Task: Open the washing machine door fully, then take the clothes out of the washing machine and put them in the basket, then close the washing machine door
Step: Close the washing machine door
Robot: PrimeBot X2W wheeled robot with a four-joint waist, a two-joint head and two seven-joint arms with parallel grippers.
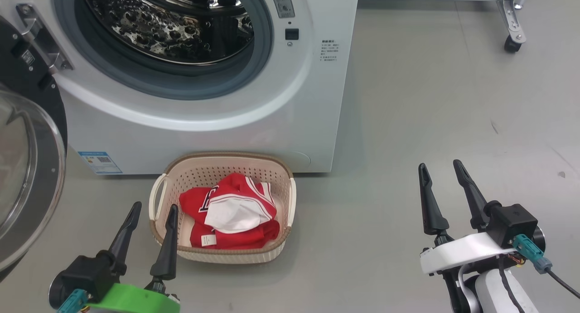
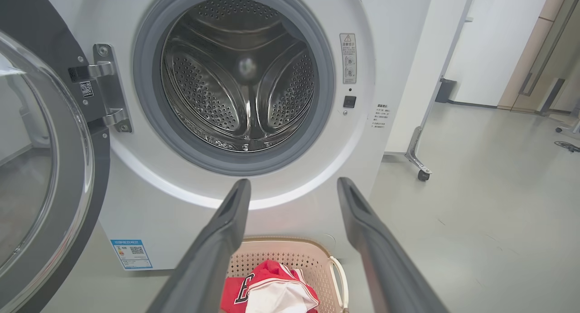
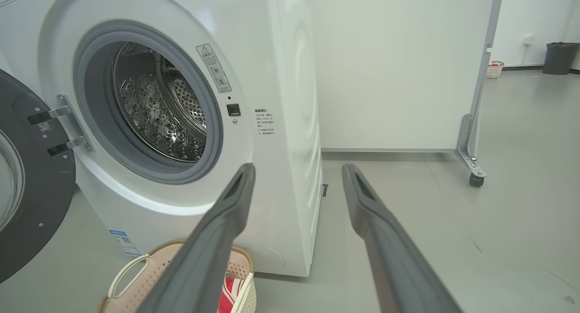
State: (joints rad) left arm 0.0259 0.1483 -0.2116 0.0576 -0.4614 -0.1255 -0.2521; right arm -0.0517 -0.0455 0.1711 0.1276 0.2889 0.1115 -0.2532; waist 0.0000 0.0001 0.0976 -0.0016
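**Unloading done, door closing is next**

The soft red and white clothes (image 1: 235, 213) lie in the cream perforated plastic basket (image 1: 217, 171), at 6 o'clock from the boxy white washing machine (image 1: 204, 141). The left end effector (image 1: 155, 206) and the right end effector (image 1: 439, 164) are both spread apart and empty. Next, I think, the black-rimmed round glass door (image 1: 31, 177), at 9 o'clock, needs a push to shut.

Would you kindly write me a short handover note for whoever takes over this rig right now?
Left gripper: fingers open, holding nothing, near the left handle of the basket in the head view.
Right gripper: fingers open, holding nothing, off to the basket's right.
The clothes lie in the basket, which sits in front of the washing machine.
Done: the washing machine door is swung open at the left; the drum looks empty.
Left: close the door.
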